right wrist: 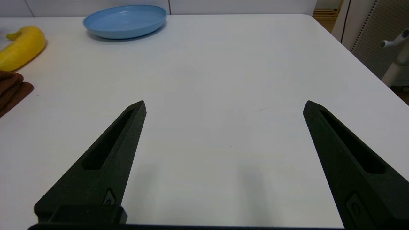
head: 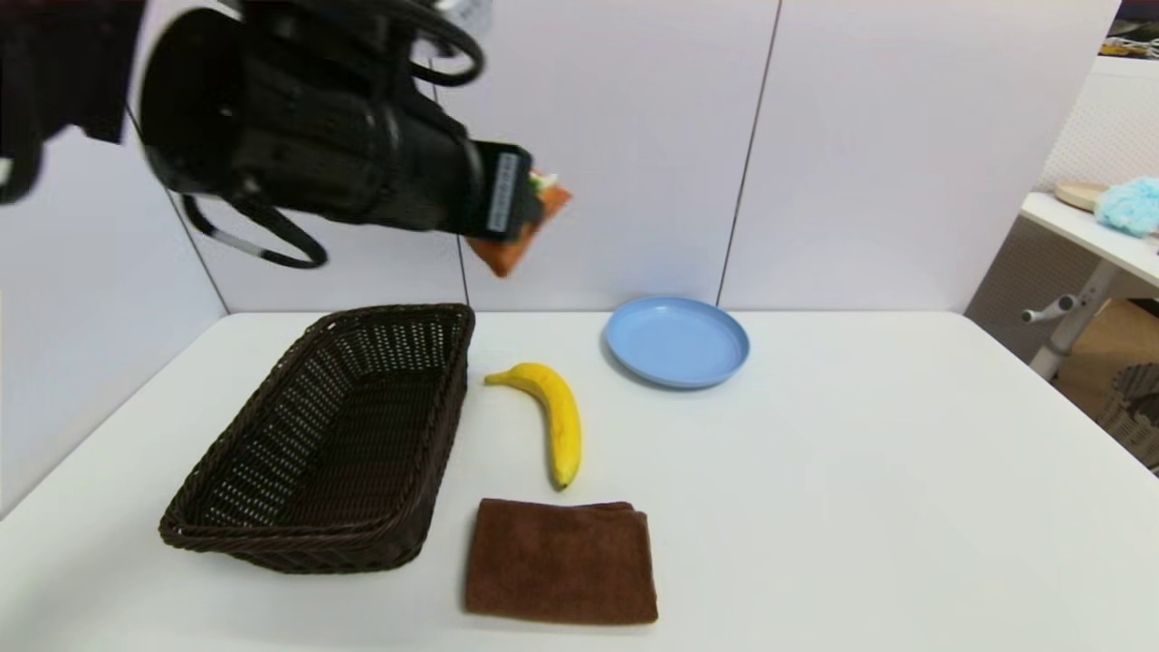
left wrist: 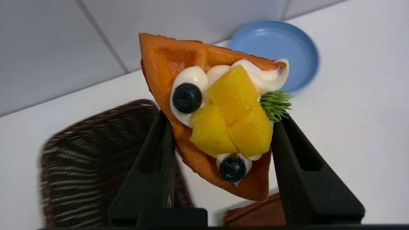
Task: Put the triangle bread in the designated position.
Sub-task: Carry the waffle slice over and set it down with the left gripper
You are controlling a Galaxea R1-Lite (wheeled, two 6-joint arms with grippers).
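Triangle bread (left wrist: 220, 127) pinched between the left gripper (head: 530, 213) fingers, held high at eleven o'clock above the wicker basket (head: 330, 435), banana (head: 552, 417) below, right gripper (right wrist: 223, 105) spread wide over the white table (right wrist: 223, 80).

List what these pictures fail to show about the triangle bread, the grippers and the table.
- Head view: the left gripper covers most of the triangle bread; its topping barely shows.
- Left wrist view: the bread hides the banana, and the basket and brown cloth are blurred.
- Right wrist view: the open right gripper shows only its fingers; the head view misses it.
- No view marks a drop-off spot.
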